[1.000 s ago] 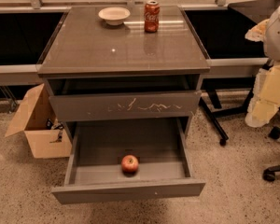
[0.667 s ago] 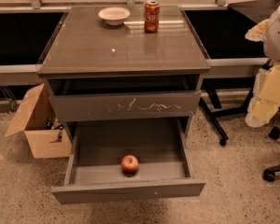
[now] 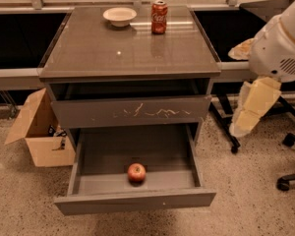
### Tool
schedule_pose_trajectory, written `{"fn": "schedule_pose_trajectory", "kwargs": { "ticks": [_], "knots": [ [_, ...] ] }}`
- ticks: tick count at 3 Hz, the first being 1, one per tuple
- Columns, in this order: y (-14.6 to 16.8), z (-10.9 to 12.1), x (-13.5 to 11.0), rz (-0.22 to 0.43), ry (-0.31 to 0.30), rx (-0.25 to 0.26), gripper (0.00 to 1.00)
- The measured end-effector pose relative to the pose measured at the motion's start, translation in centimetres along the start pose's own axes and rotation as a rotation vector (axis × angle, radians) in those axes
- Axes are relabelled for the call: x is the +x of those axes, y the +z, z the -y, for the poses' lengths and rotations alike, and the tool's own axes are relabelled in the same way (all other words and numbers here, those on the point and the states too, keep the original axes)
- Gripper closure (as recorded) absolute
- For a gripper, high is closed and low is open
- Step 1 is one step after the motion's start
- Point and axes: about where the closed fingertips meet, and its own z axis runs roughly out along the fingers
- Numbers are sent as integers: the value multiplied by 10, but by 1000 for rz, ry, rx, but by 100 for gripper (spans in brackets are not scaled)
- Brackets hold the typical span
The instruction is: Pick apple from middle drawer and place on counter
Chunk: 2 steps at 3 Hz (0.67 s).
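Observation:
The small red apple (image 3: 136,172) lies inside the open middle drawer (image 3: 137,200), near the middle of its front edge. The drawer is pulled out below a shut drawer with white scratches (image 3: 132,112). The glossy grey-brown counter (image 3: 128,48) tops the cabinet. My gripper (image 3: 248,117) hangs at the end of the white and cream arm to the right of the cabinet. It sits well above and to the right of the apple and is apart from everything.
A white bowl (image 3: 119,16) and a red cola can (image 3: 159,17) stand at the back of the counter. An open cardboard box (image 3: 39,132) sits on the floor to the left. Office chair bases (image 3: 285,181) stand to the right.

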Motion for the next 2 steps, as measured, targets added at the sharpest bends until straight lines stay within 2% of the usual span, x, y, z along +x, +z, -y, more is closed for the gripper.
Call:
{"fn": "schedule_pose_trajectory", "kwargs": {
  "ticks": [1, 2],
  "knots": [
    [33, 0, -15, 127, 18, -84, 0],
    [37, -2, -22, 162, 25, -106, 0]
  ]
}}
